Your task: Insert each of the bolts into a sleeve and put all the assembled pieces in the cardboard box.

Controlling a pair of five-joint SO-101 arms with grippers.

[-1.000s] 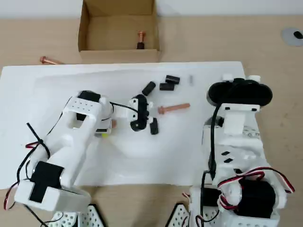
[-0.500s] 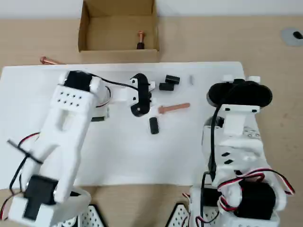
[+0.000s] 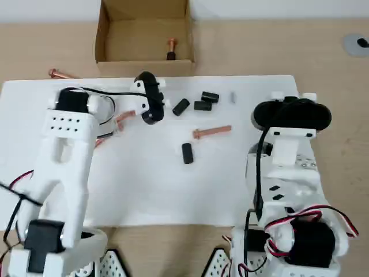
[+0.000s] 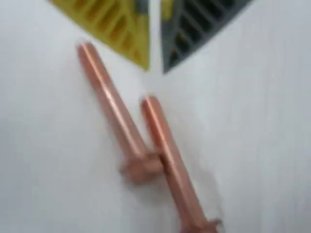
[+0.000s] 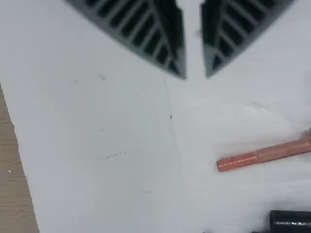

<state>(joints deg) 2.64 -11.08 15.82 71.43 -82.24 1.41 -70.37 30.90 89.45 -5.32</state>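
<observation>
Cardboard box (image 3: 105, 34): one.
Assembled piece (image 3: 171, 49), a bolt standing in a black sleeve: one.
Loose copper bolts (image 3: 212, 132): four counted in the high view. Two of these lie side by side in the left wrist view, and one lies in the right wrist view.
Loose black sleeves (image 3: 187, 153): four.
Small grey piece (image 3: 233, 97): one.
White sheet (image 3: 173, 196): one.
Robot arms (image 3: 63, 156): two.

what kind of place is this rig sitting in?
Probably a lab or hobby workbench: a wooden table under a white sheet, loose copper bolts and black sleeves, and a small cardboard box.
</observation>
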